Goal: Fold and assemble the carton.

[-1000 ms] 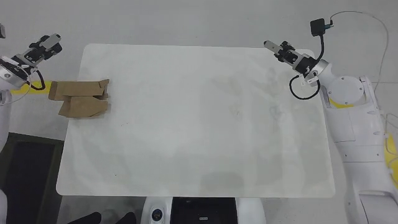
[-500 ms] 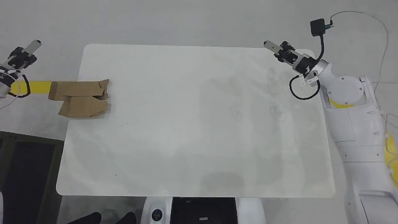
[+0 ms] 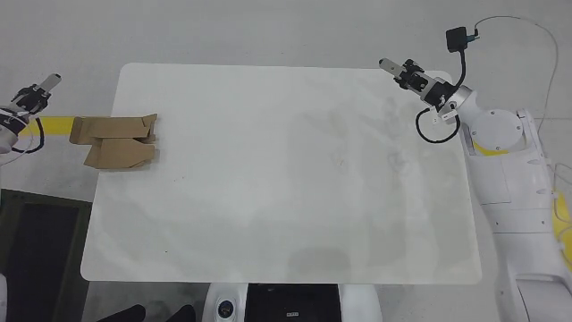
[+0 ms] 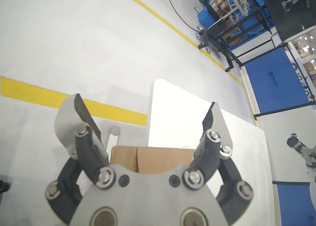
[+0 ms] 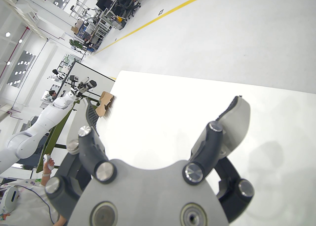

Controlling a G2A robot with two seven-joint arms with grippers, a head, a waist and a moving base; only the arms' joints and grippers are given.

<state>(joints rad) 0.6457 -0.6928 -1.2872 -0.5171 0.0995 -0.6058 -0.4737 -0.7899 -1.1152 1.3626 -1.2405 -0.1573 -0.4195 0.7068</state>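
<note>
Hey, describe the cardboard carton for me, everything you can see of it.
The carton is plain brown cardboard, flat and not yet assembled, with flaps and crease lines showing and its layers lying slightly askew. It rests on the white table at the edge nearest the left gripper, with one end hanging past that edge. Only the table touches it; the open left gripper is apart from it.
</note>
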